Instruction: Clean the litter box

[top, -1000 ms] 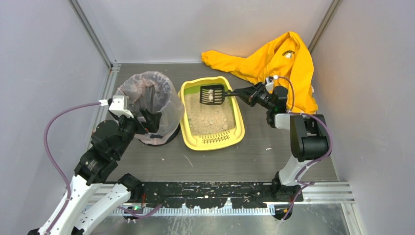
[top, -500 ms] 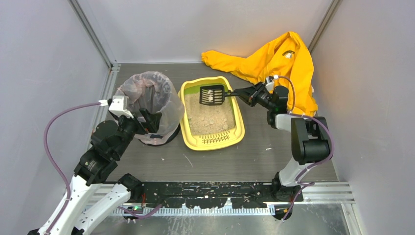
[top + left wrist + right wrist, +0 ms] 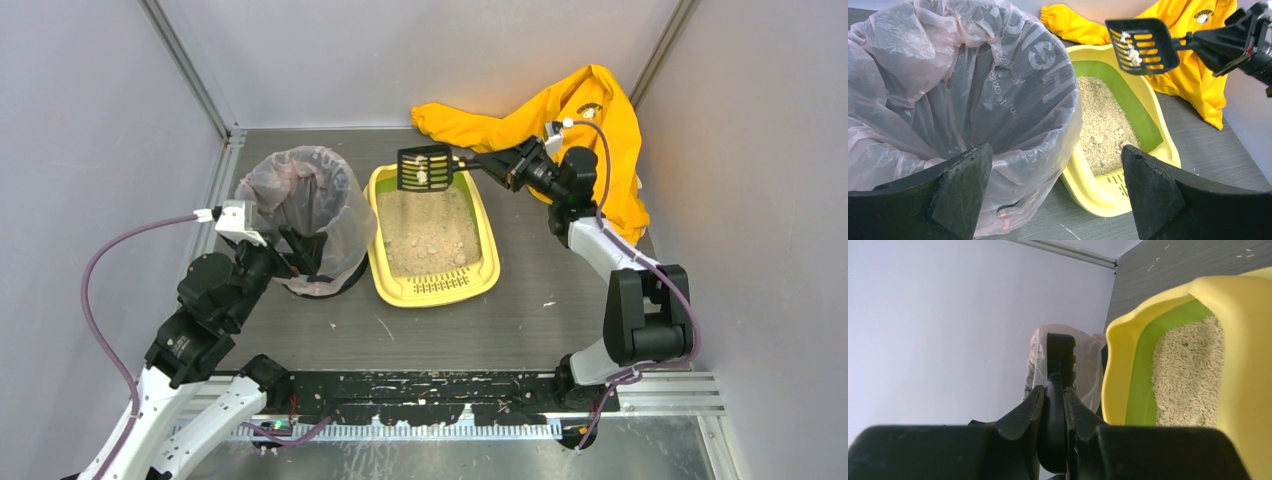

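Observation:
The yellow litter box (image 3: 430, 290) with green inner wall and beige litter sits mid-table; its slotted lip (image 3: 1108, 192) faces the arms. My right gripper (image 3: 495, 162) is shut on the handle of a black slotted scoop (image 3: 424, 168), held in the air over the box's far-left rim with pale clumps (image 3: 1133, 47) in it. The right wrist view shows the handle pinched between the fingers (image 3: 1054, 390), the box (image 3: 1243, 315) to the right. My left gripper (image 3: 300, 250) stands open by the bag-lined bin (image 3: 305, 195), its fingers (image 3: 1054, 150) holding nothing.
The bin's translucent bag (image 3: 948, 85) bulges against the box's left side. A yellow garment (image 3: 570, 115) lies at the back right, behind the right arm. Grey walls close in on the left, back and right. Small crumbs dot the table in front of the box.
The right gripper has lifted the scoop with its clumps off the litter, up and toward the back left, above the box's far rim. The left arm shifted slightly and stays open.

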Robot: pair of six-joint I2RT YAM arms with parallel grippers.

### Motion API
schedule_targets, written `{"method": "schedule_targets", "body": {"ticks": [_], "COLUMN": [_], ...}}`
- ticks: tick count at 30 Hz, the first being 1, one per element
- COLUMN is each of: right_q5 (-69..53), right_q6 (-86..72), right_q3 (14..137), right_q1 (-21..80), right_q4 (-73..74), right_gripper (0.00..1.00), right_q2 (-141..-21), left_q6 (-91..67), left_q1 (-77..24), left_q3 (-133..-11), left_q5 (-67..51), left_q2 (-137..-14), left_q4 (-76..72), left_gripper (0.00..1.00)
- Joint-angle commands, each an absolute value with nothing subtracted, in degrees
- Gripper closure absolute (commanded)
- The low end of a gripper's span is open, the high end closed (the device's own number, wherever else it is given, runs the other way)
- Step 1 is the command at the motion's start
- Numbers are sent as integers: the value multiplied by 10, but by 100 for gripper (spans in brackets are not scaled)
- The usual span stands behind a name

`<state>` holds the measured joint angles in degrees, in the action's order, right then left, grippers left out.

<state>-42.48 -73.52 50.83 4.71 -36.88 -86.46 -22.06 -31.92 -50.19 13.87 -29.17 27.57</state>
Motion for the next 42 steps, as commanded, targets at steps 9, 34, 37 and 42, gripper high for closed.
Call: {"method": "schedule_targets", "body": {"ticks": [9, 34, 37, 42], "right_q5": [-384, -110, -64, 46], "right_q6": [-646, -181, -110, -6], "right_q3": [757, 1250, 1253, 1235], "right_q1": [160, 447, 489, 558], "right_q4": [-211, 276, 271, 242], "right_gripper": [100, 99, 99, 99], "right_q2": [-880, -1087, -1083, -1066], "left_q6": [-221, -206, -206, -205], "left_q1": [-320, -320, -321, -320], "left_q3": [-528, -541, -539, -537], "left_q5": [142, 175, 176, 176], "left_q2": [-266, -227, -229, -231], "left_q4": [296, 346, 345, 344], "left_gripper": [0, 0, 0, 0]}}
